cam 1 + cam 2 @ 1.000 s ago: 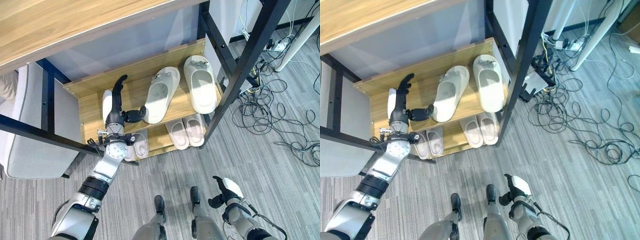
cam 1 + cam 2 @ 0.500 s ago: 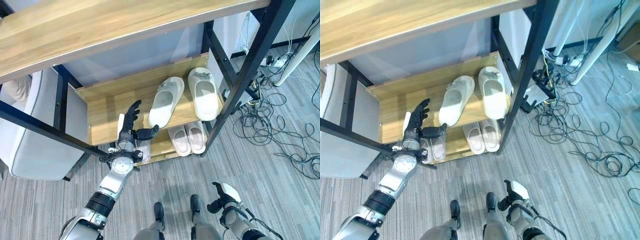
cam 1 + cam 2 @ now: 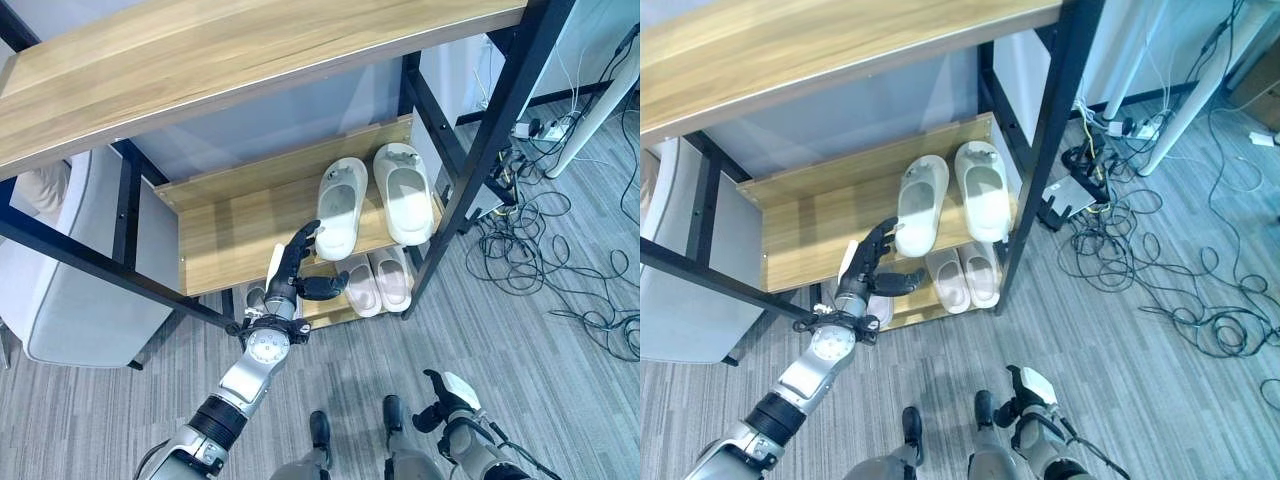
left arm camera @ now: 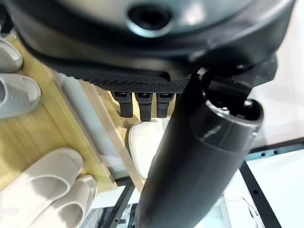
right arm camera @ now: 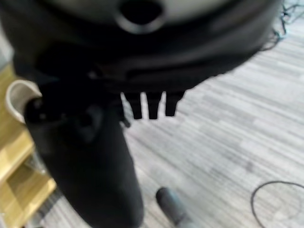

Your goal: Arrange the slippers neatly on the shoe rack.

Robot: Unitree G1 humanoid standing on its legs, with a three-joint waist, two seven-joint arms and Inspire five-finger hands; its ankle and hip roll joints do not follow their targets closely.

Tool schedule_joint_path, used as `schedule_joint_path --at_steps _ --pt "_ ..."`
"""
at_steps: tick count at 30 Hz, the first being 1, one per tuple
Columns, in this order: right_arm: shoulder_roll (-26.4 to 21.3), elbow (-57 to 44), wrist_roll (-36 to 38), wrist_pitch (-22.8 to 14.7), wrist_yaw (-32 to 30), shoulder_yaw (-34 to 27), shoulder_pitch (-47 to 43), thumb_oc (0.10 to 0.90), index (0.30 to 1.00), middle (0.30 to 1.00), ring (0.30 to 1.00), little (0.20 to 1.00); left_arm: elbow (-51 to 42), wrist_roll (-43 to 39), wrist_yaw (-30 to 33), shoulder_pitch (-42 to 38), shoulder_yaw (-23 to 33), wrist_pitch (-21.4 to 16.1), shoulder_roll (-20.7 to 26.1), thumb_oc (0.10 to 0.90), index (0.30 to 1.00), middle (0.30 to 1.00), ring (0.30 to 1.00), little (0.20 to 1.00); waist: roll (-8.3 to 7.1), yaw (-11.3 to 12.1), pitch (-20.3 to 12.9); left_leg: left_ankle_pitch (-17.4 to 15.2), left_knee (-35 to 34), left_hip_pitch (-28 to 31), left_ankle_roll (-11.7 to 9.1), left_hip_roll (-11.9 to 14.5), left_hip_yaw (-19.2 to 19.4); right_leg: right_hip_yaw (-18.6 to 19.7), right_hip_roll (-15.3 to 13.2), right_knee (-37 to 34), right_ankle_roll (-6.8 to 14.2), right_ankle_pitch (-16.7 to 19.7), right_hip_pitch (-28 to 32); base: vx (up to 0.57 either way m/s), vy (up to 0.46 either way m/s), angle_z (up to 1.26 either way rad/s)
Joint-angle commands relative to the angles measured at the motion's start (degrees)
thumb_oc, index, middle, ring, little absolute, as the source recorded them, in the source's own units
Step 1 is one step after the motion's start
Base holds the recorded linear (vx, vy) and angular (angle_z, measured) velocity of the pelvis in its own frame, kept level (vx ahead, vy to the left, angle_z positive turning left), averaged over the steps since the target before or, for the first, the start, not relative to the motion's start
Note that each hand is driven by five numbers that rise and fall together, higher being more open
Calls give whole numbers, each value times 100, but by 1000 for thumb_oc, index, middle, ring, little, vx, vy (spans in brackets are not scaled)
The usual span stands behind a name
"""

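Observation:
Two large white slippers lie side by side on the shoe rack's middle shelf (image 3: pixel 228 222), toes to the back: the left slipper (image 3: pixel 340 205) and the right slipper (image 3: pixel 403 190). They are nearly parallel. My left hand (image 3: pixel 296 268) hovers at the shelf's front edge, fingertips against the left side of the left slipper's heel, open, with fingers straight and thumb out to the side. In the left wrist view a white slipper (image 4: pixel 142 144) shows past the fingers (image 4: pixel 140 104). My right hand (image 3: pixel 447 389) hangs low near the floor, relaxed and holding nothing.
On the bottom shelf sit a small pale pair (image 3: pixel 373 281) and a grey pair (image 3: pixel 254 298) partly behind my left arm. Black rack posts (image 3: pixel 487 140) frame the shelves under a wooden top (image 3: pixel 250 50). Cables (image 3: pixel 560 250) sprawl at right; a grey seat (image 3: pixel 70 300) stands at left.
My left hand has drawn back from the shelf to its front edge, its thumb off the left slipper's heel. That slipper now lies straighter beside the other. The camera view has shifted.

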Motion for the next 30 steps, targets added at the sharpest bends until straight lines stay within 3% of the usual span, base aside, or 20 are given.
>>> schedule_joint_path --at_steps 1,18,30 --pt "-10 295 98 -29 -224 219 -46 800 900 900 900 900 -299 134 -95 -281 -226 -553 -194 800 900 900 900 900 -122 61 -413 -362 14 -136 -116 -53 -226 -213 -337 36 430 -755 5 0 0 0" --pt "64 497 127 -2 -298 311 -96 800 900 900 900 900 -228 202 -47 -716 -571 -545 -369 800 900 900 900 900 -43 1 -431 -379 14 -51 -143 -25 -199 -220 -323 36 423 -782 64 0 0 0" --pt "160 590 97 36 -302 282 -35 800 900 900 900 900 -531 -60 62 -605 -74 -643 -79 800 900 900 900 900 -13 70 -525 -382 14 7 -157 -13 -239 -293 -316 36 398 -833 161 0 0 0"
